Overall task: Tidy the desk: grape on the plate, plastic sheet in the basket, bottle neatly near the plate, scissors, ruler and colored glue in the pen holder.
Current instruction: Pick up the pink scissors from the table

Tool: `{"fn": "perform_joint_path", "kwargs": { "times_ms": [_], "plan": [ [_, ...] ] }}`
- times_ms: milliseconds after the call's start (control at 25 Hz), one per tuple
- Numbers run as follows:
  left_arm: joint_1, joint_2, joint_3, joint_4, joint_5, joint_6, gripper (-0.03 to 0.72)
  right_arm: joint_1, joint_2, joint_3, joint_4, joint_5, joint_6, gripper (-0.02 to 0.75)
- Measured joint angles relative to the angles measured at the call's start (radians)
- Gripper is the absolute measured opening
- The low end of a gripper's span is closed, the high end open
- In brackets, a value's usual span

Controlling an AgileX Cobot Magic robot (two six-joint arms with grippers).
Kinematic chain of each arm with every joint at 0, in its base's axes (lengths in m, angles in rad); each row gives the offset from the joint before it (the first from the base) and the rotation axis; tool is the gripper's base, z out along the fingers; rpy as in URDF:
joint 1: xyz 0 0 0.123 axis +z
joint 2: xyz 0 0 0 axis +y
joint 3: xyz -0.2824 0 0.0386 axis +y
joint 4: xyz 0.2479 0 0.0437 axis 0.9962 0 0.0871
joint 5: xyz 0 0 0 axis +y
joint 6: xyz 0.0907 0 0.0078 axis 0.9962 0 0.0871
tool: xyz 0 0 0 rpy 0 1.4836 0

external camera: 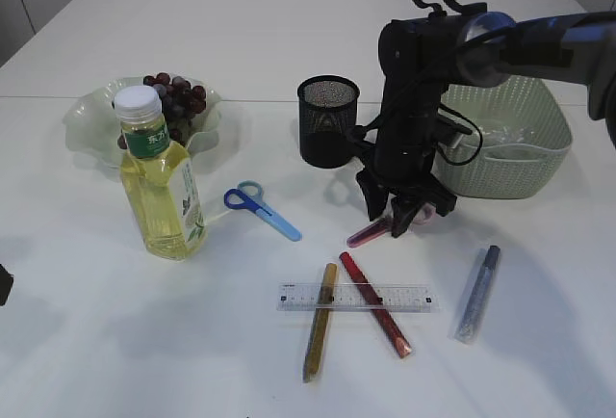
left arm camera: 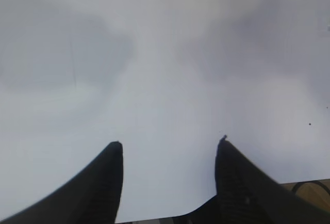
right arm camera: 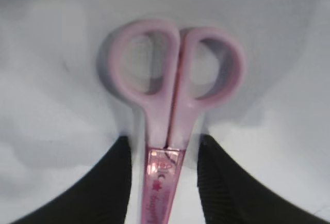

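Pink scissors in a clear pink sheath lie on the white table, also seen in the exterior view. My right gripper is open, one finger on each side of the sheath with a small gap either side. My left gripper is open and empty over bare table. Blue scissors lie beside the bottle; a clear ruler, and gold, red and silver glue sticks lie at the front. Grapes sit on the green plate. The bottle stands beside it.
A black mesh pen holder stands just left of my right arm. A pale green basket at the right holds a clear plastic sheet. The gold and red glue sticks lie across the ruler.
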Motion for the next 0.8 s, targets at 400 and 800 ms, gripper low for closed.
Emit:
{"fn": "perform_joint_path", "kwargs": {
  "times_ms": [400, 800],
  "plan": [
    [0.000, 0.000, 0.000, 0.000, 0.000, 0.000, 0.417, 0.000, 0.000, 0.000, -0.005, 0.000, 0.006, 0.194],
    [0.000, 0.000, 0.000, 0.000, 0.000, 0.000, 0.417, 0.000, 0.000, 0.000, -0.015, 0.000, -0.020, 0.176]
  ]
}}
